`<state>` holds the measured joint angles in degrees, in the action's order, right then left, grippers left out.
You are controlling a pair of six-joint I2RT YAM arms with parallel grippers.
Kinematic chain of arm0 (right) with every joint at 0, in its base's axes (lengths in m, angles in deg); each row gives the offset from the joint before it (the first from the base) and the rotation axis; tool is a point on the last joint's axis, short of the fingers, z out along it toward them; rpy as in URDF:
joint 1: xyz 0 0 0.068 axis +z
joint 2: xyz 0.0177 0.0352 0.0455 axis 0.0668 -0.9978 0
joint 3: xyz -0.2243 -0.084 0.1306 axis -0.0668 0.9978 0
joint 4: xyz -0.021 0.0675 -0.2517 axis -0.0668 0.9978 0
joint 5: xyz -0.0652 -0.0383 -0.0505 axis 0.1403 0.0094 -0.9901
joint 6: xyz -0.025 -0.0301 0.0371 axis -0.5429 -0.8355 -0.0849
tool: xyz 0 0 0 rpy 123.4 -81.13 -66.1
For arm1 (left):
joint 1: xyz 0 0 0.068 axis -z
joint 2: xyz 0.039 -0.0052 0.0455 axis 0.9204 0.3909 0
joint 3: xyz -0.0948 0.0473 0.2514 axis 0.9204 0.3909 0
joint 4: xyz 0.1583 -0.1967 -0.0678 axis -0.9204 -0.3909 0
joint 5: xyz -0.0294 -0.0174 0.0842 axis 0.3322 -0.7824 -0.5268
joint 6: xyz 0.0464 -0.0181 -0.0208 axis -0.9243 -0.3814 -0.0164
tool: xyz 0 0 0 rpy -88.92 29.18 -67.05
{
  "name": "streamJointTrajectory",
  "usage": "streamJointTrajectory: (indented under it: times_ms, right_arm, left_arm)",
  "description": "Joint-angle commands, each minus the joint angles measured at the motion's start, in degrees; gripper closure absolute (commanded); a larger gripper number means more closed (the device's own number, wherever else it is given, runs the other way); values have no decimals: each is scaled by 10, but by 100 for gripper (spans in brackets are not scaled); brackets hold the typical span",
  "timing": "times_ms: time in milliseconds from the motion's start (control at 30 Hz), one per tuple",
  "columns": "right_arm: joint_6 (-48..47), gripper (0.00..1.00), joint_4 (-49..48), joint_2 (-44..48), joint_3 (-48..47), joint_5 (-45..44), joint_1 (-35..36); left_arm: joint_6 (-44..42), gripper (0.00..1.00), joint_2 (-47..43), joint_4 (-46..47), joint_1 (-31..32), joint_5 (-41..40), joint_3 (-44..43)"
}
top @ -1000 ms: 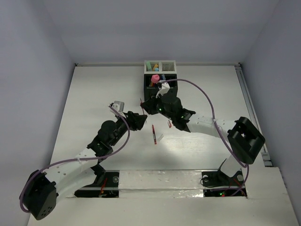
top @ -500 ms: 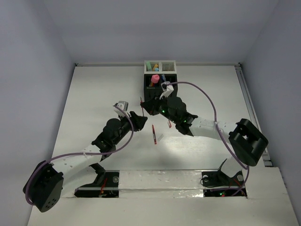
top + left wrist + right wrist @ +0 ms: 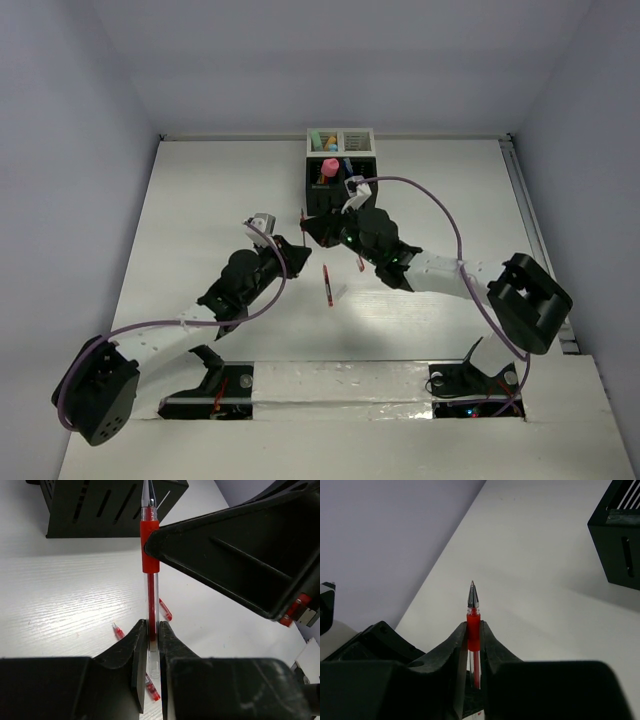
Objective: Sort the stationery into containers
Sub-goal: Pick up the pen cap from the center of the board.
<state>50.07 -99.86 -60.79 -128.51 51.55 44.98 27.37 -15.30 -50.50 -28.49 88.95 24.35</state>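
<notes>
Left pincer (image 3: 151, 630) and right pincer (image 3: 473, 627) both clench one red pen (image 3: 151, 595), apparently held off the table (image 3: 60, 605).

White table (image 3: 200, 200), joined black box (image 3: 316, 186) and white box (image 3: 341, 131) at far edge, red pen (image 3: 327, 285) and white bit (image 3: 341, 292) mid-table.

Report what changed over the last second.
The left arm stretched forward, its left hand edging toward the right hand; both now pinch one thin red pen. The right arm barely shifted. Loose red pens and the black slotted organizer box stayed put.
</notes>
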Motion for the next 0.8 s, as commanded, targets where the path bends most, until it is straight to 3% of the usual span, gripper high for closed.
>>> streamJointTrajectory:
  times_ms: [0,67,133,233,333,500,633,767]
  right_arm:
    - [-13,78,4,36,-5,6,4]
    - [-26,60,55,55,-8,-2,4]
    - [-32,55,91,75,-1,-3,-2]
    - [-42,55,147,137,33,-18,-14]
    - [-53,64,232,187,41,-51,-40]
    - [-93,72,472,185,0,-55,-78]
    - [-110,69,557,150,-20,-34,-84]
    - [-106,57,537,103,-16,39,-84]
  left_arm:
    - [-16,100,-18,22,-4,5,-23]
    - [-19,100,-27,18,-4,5,-21]
    - [-21,100,-30,14,-4,5,-20]
    - [-26,100,-31,11,-4,7,-20]
    - [-27,100,-30,15,-4,25,-20]
    - [-29,100,-29,22,-4,43,-20]
    - [-30,100,-33,21,-4,47,-19]
    - [-29,100,-34,20,-4,50,-20]
